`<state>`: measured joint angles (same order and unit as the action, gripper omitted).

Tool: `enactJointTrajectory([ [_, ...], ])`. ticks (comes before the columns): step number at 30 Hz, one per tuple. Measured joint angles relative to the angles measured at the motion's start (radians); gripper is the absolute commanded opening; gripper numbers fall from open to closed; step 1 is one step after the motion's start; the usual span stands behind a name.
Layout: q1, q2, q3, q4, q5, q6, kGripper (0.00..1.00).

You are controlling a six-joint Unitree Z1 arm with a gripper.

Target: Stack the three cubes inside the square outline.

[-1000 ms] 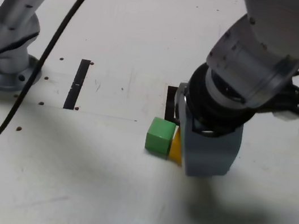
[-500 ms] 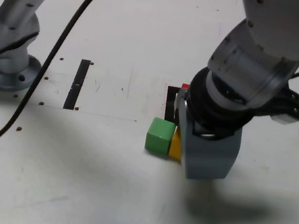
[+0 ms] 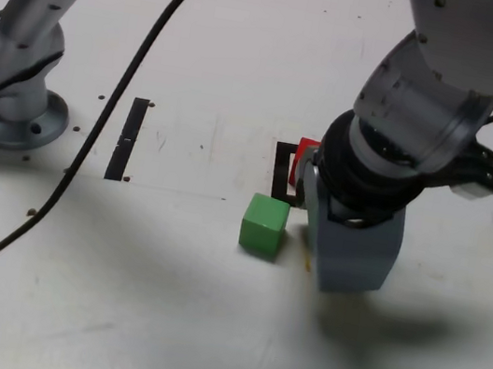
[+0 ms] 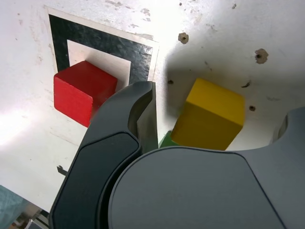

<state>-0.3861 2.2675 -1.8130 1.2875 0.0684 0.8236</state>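
Three small solid-coloured cubes sit close together on the white tabletop (image 3: 159, 312) as the grey robot arm's gripper (image 4: 217, 124) hangs low over them. The red cube (image 4: 83, 90) rests inside the black-lined square outline (image 4: 102, 40), covering one inner corner of it and overlapping the line on that side. The yellow cube (image 4: 209, 114) lies just outside the outline, between the widely parted jaws, which grip nothing; one dark finger (image 4: 128, 119) stands between the red and yellow cubes. In the exterior view the green cube (image 3: 264, 225) sits to the left of the gripper, just in front of the outline's corner, while the yellow one is almost wholly hidden behind the gripper housing. A sliver of green shows beside the yellow cube in the wrist view; whether the two touch cannot be told.

The blocks look rigid, light and smooth-faced, likely easy to lift but liable to slide or twist if pinched off-centre. The sensible hold would be across two opposite flat sides of the yellow cube, square to its faces, clear of the green neighbour.
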Motion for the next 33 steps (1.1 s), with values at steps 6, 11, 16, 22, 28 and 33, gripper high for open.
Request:
enactJointTrajectory([
  [6,0.005,0.000,0.013,-0.022,-0.007,0.000,0.93],
  [11,0.005,0.000,0.027,-0.060,-0.033,0.000,0.88],
  [16,0.005,0.000,0.045,-0.096,-0.061,-0.002,0.79],
  [22,0.006,0.000,0.062,-0.152,-0.091,-0.012,0.55],
  [28,0.008,0.000,0.060,-0.201,-0.119,-0.013,0.38],
  [33,0.026,0.000,0.040,-0.216,-0.163,-0.014,0.25],
])
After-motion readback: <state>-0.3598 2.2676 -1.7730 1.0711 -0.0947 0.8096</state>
